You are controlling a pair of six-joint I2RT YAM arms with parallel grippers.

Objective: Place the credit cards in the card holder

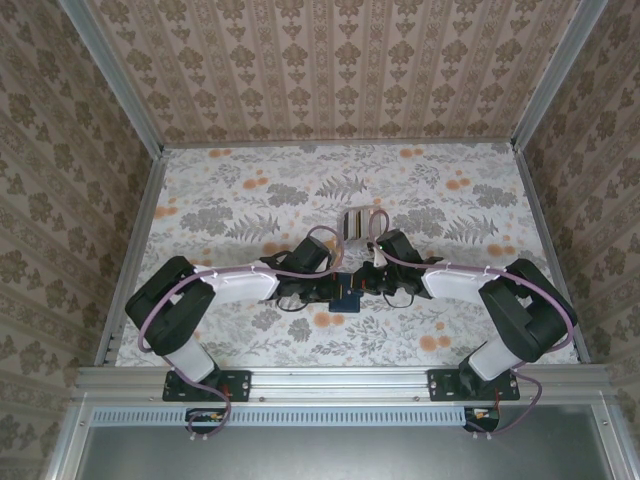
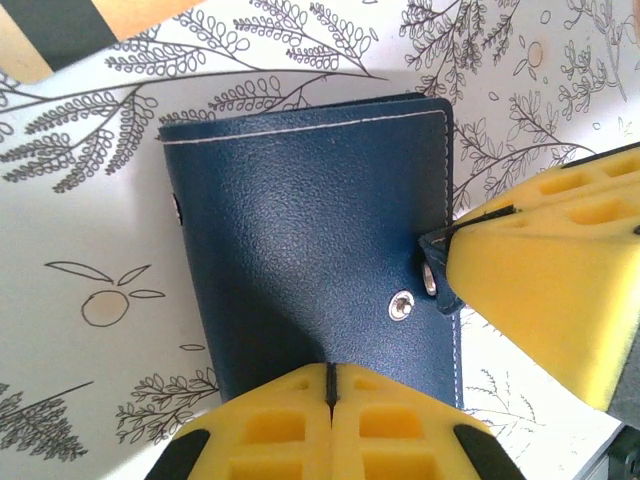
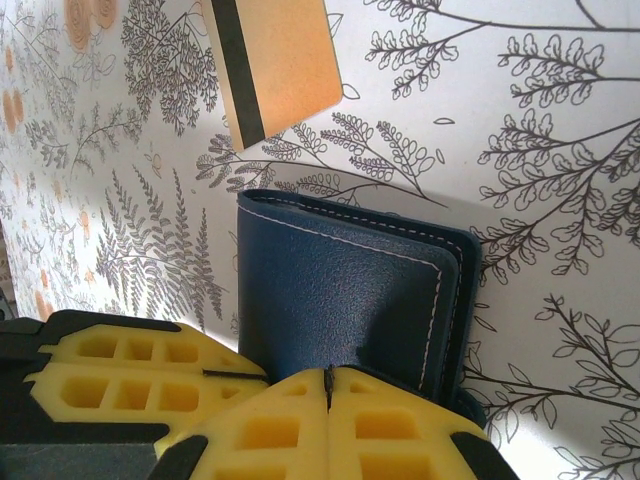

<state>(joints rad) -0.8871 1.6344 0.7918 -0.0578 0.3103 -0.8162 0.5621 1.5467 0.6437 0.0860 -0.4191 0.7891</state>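
Observation:
The navy card holder [image 1: 347, 292] lies closed on the floral table between both arms. In the left wrist view the card holder [image 2: 300, 230] fills the middle, and my left gripper [image 2: 330, 378] is shut over its face. From the right, yellow fingers [image 2: 540, 290] of my right gripper pinch the snap tab [image 2: 437, 278]. In the right wrist view my right gripper [image 3: 328, 380] is shut on the card holder [image 3: 340, 290], with the left gripper's fingers [image 3: 130, 370] beside it. A gold-orange credit card [image 3: 285, 60] with a dark stripe lies just beyond. The credit cards' stack [image 1: 352, 222] sits further back.
The floral table [image 1: 230, 200] is ringed by patterned walls and an aluminium frame [image 1: 340, 380] along the near edge. Purple cables loop over both arms. A corner of the gold-orange card [image 2: 150, 10] shows at the top left of the left wrist view.

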